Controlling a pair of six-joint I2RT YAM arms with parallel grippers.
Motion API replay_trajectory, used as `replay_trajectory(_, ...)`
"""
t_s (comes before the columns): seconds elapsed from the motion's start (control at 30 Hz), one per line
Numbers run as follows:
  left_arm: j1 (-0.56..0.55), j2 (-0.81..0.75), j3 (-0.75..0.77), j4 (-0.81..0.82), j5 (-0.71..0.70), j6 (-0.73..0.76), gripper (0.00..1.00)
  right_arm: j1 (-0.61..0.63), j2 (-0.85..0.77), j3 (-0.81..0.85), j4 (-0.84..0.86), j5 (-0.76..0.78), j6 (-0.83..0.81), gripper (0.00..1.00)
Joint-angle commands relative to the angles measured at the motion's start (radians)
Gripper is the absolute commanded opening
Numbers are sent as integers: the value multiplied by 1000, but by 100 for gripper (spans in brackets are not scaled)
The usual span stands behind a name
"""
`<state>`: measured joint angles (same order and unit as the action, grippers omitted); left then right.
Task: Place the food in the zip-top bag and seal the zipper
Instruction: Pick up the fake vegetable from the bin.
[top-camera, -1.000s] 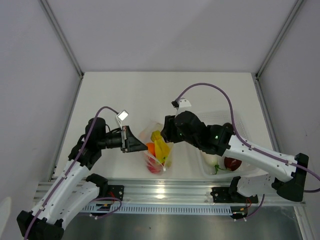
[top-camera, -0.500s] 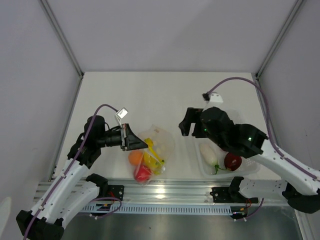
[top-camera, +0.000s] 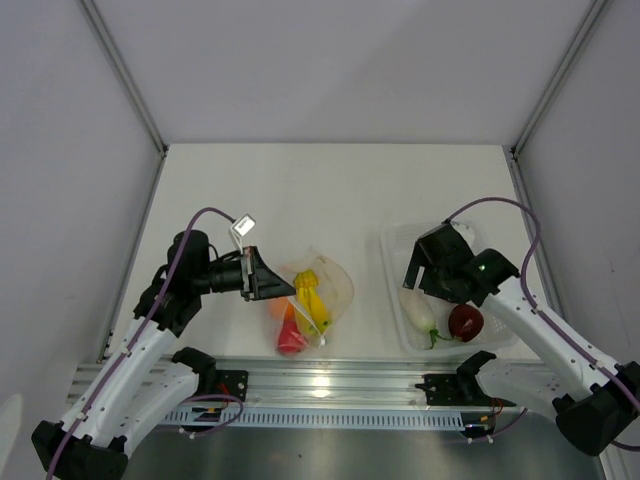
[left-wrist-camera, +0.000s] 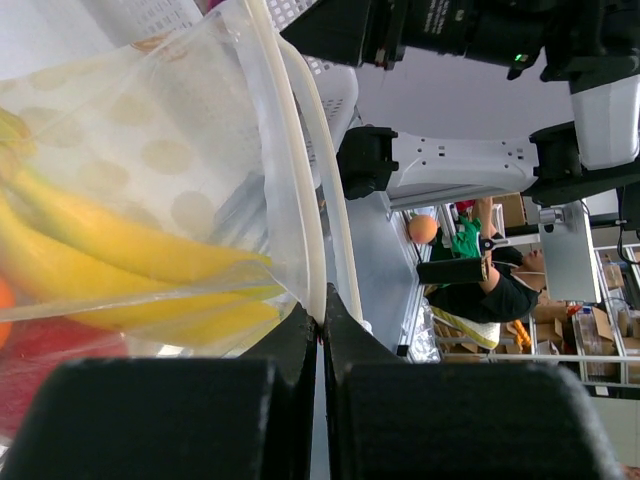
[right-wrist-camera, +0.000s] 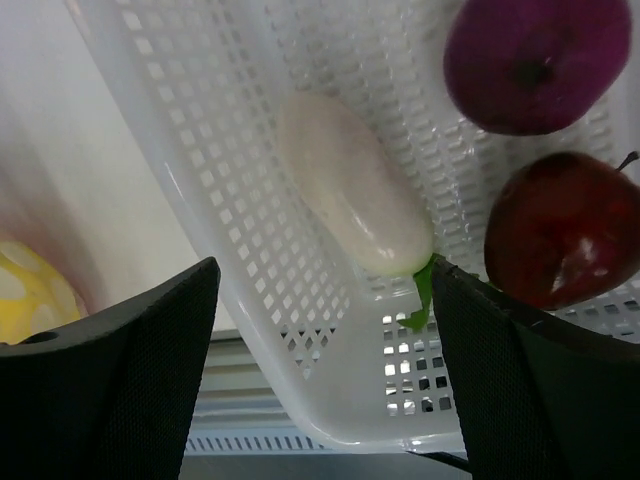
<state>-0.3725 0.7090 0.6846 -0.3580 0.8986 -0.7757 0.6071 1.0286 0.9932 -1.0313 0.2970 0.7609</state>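
L gripper (left-wrist-camera: 320, 325): zip-top bag (left-wrist-camera: 180, 170) spread out ahead of its tips, zipper (left-wrist-camera: 300, 200) edge caught btwn them. In bag: banana bunch (left-wrist-camera: 120, 250) just past the tips; ball (top-camera: 280, 309) & round fruit (top-camera: 291, 340) beside bunch, nearer table's (top-camera: 250, 190) front edge.

R gripper (right-wrist-camera: 322, 270): tray (right-wrist-camera: 200, 180) directly under it. In tray: oblong piece (right-wrist-camera: 355, 200) below, btwn the fingers; stemmed fruit (right-wrist-camera: 565, 240) just beside it, to R; another round piece (right-wrist-camera: 535, 55) beyond that. Bag sits off to this gripper's L, apart from tray.

A cream bench (top-camera: 300, 190) sits boxed in by plain pale grey walls (top-camera: 340, 70), with slanting metal posts (top-camera: 125, 75) at the back corners. An aluminium rail (top-camera: 330, 380) along the near edge catches bright overhead light. In the left wrist view, a seated person (left-wrist-camera: 480, 275) appears beyond the bench among cluttered shelves.
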Motion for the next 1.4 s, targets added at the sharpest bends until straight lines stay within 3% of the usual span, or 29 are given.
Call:
replay_trajectory(0.0, 6, 1, 44, 25, 31, 15, 1, -3, -33, -60, 31, -113, 23, 87)
replay_trajectory(0.23, 6, 3, 35, 42, 33, 6, 0, 0, -13, -181, 65, -154, 12, 86)
replay_trajectory(0.53, 4, -6, 33, 24, 34, 12, 1, -6, 111, -214, 161, -167, -11, 86)
replay_trajectory(0.93, 6, -8, 20, 19, 31, 19, 1, -10, 234, -234, 238, -79, -49, 83)
replay_trajectory(1.13, 6, -6, 13, 25, 33, 18, 1, -13, 200, -248, 263, -82, -55, 67)
replay_trajectory(1.17, 6, -6, 12, 27, 33, 18, 1, -13, 188, -248, 266, -84, -55, 59)
replay_trajectory(1.23, 6, -6, 7, 27, 33, 18, 1, -15, 173, -252, 270, -87, -55, 54)
replay_trajectory(1.33, 6, -9, 0, 33, 33, 13, 1, -17, 149, -258, 277, -90, -54, 38)
replay_trajectory(1.37, 6, -9, -5, 31, 33, 13, 1, -17, 148, -263, 284, -90, -55, 22)
